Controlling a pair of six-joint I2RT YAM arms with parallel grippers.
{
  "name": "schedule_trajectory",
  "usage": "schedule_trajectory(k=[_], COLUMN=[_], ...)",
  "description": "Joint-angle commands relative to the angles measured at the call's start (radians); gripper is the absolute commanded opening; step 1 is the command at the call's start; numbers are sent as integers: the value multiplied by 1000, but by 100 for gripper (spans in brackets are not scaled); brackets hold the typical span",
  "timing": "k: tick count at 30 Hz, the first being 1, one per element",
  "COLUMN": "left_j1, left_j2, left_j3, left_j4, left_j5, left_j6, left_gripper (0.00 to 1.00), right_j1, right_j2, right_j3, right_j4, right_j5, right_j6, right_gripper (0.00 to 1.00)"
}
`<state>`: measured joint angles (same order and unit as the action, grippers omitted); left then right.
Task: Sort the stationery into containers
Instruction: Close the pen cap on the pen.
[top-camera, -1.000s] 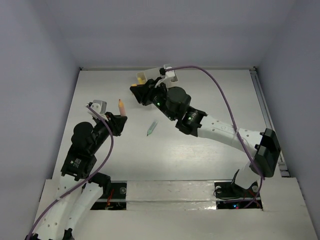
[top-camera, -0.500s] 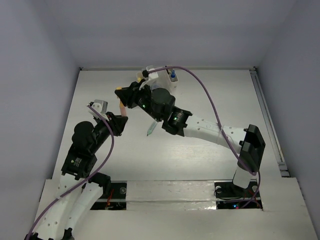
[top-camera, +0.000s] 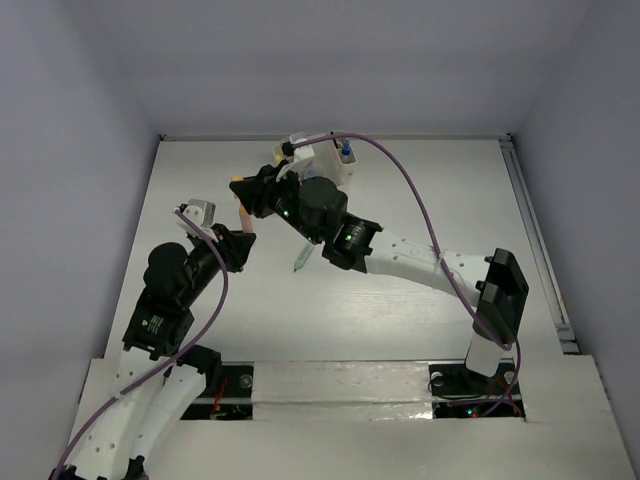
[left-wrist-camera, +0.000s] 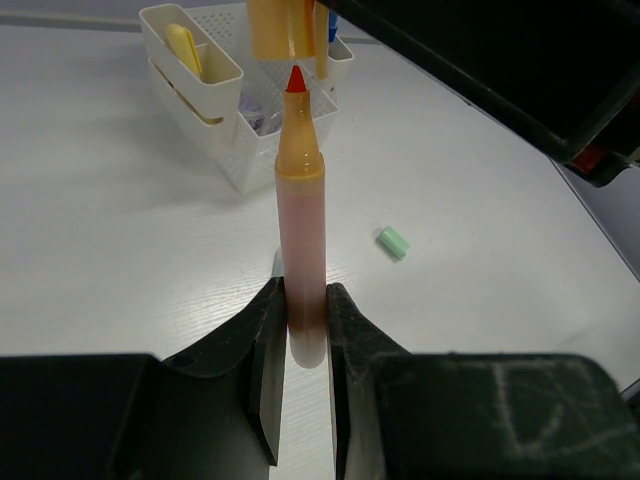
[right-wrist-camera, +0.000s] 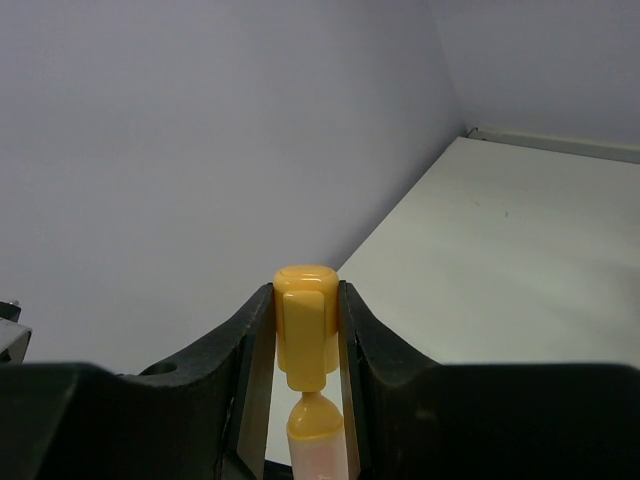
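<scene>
Orange marker (left-wrist-camera: 301, 260) stands upright in the air above the table (left-wrist-camera: 120, 250), well short of the organizer (left-wrist-camera: 215, 100), red tip up and uncapped. My left gripper (left-wrist-camera: 302, 300) is clamped narrow on its lower barrel, near the blunt end. The cap (right-wrist-camera: 306, 325) is pinched between the fingers of my right gripper (right-wrist-camera: 306, 310), sitting right over the tip. From the right wrist view the two look lined up, but I can't tell if the tip is inside the cap yet.

Handling, my guess: light, stiff plastic with a smooth round barrel, so it could twist or slide in the pads if I push down off-axis. The low hold leaves a long lever, so a crooked press would tilt it. The cap is small and slick. The grip on its flat sides looks right. Press straight along the barrel, gently; the tip is soft and would smear or bend.

Around it:
- a green marker cap (left-wrist-camera: 393, 241) lies loose on the table, right of the marker
- a light green marker (top-camera: 303, 258) lies loose nearer the arms
- the organizer already has a yellow piece (left-wrist-camera: 186, 50) in a side slot and a blue-capped bottle (top-camera: 346, 152) at its far end
</scene>
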<state>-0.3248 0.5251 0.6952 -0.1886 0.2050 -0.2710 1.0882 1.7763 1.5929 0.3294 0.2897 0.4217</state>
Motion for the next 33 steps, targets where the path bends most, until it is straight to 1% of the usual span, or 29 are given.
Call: schedule_trajectory(k=[1,8,18,24,33], left_j1=[3,3,3,3,3], left_j2=[-13,-19,-23,-4,-19], left_j3=[0,0,0,0,0], left_j4=[44,41,43,43,41], left_j5=[-4,-24,-29,-15,-26], left_j6=[0,-4,-4,-2,-4], left_gripper=[0,0,0,0,0], right_j1=[9,9,38,47,47], right_j2=[-23,-32,-64,-77,-95], right_j3=[12,-17,-96,-123,-163], right_j4=[34,20,45,60,60], right_j5=[19,12,12,-12,-34], right_j6=[-15,-11,-1,11,41], right_gripper=[0,0,0,0,0])
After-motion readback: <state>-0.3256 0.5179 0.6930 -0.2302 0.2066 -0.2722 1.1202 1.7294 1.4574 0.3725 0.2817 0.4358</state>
